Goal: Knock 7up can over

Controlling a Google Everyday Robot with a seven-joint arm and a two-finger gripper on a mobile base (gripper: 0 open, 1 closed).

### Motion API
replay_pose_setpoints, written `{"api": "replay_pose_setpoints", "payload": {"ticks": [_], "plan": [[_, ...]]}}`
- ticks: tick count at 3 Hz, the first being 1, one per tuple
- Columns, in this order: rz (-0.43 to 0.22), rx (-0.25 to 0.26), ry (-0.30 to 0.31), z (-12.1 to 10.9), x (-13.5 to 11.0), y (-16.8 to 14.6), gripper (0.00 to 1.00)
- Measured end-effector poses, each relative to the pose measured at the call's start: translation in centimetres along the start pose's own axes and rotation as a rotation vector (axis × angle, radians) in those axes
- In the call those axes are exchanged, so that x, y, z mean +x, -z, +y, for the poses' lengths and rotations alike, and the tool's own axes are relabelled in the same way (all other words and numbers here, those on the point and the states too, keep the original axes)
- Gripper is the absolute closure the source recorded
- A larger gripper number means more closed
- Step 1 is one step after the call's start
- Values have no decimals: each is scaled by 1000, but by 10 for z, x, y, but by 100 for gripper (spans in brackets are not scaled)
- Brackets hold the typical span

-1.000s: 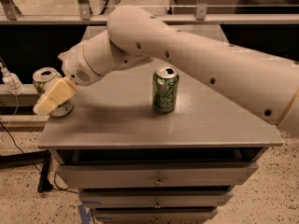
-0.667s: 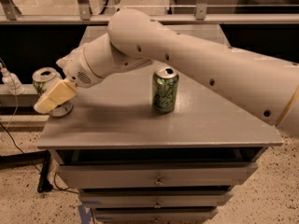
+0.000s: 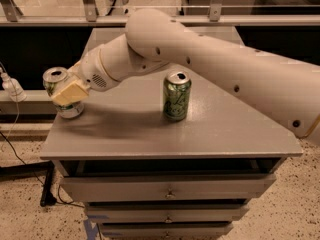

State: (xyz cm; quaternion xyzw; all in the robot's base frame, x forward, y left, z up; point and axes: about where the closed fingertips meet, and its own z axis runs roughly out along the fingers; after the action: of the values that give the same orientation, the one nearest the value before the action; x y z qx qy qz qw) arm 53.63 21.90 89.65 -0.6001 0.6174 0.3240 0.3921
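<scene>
The jaws sit at the far left of the table (image 3: pixel 150 134), at the tip of the thick white arm (image 3: pixel 210 59) that reaches in from the right edge of the view and bends down across the table top. They show as a pale yellow block low over the table's left edge. They are partly open and closing on the 7up can.

The 7up can (image 3: pixel 55 80) is between the jaws, which cover its middle. Its silver top shows just above and to the left of them, and its base shows just below them, resting on the table near the left edge. It is on its base, not knocked over. It seems to lean a little to the left, but that cannot be told for sure. The jaws overlap it and look to be against its side, though actual contact cannot be made out.

A green can (image 3: pixel 176 96) stands upright well to the right of the jaws, near the middle of the table, apart from the arm passing behind it.

Drawers (image 3: pixel 167 189) lie below the jaws, under the table top. A white plug (image 3: pixel 11 88) hangs to the left of the jaws, off the table, with a thin cable running down to the speckled floor (image 3: pixel 20 194).
</scene>
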Motion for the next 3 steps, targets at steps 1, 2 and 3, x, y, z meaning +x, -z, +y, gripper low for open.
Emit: {"api": "replay_pose_setpoints", "payload": {"ticks": [1, 2, 3], "plan": [[30, 67, -5, -25, 9, 33, 87], [105, 156, 17, -59, 18, 83, 100], [216, 241, 71, -97, 25, 136, 100]]}}
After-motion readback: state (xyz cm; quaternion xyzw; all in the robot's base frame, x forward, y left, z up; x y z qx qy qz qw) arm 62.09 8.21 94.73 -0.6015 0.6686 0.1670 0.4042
